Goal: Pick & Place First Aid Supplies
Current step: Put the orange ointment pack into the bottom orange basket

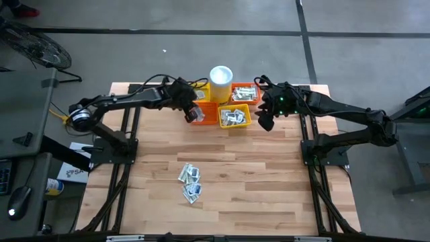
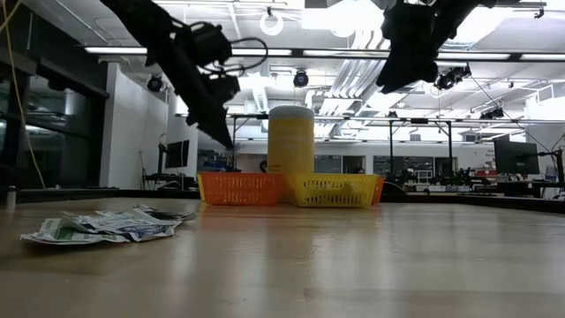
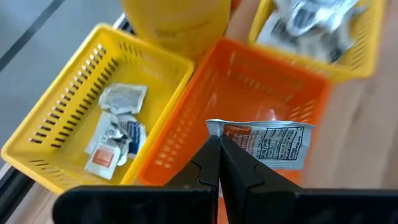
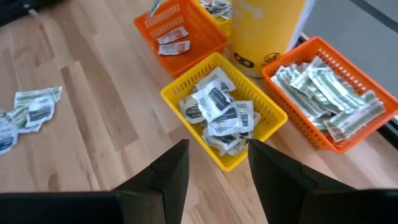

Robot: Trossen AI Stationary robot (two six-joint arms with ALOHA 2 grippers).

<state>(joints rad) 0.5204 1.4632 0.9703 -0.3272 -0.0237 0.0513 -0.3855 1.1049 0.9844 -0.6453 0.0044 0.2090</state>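
Observation:
My left gripper (image 3: pixel 217 163) is shut on one first aid packet (image 3: pixel 268 144), white with orange and dark print, and holds it over an orange mesh basket (image 3: pixel 249 81) at the table's far side (image 1: pixel 196 114). Beside that basket stands a yellow basket (image 3: pixel 74 112) with a few sachets. My right gripper (image 4: pixel 217 168) hangs open above another yellow basket (image 4: pixel 219 112) full of sachets and touches nothing. A loose heap of sachets (image 1: pixel 190 183) lies flat on the wooden table nearer the front. My left gripper pinches the packet by one short edge (image 3: pixel 219 133) between its two fingertips. The fingers slant down toward the right. The packet sticks out sideways from the fingertips, lifted clear above the orange basket.
A tall cup (image 1: pixel 221 76) stands between the baskets at the far edge. An orange basket (image 4: pixel 329 93) packed with green-and-white packets sits on the right. The table's middle (image 1: pixel 269 175) is bare wood around the loose heap (image 2: pixel 106 226).

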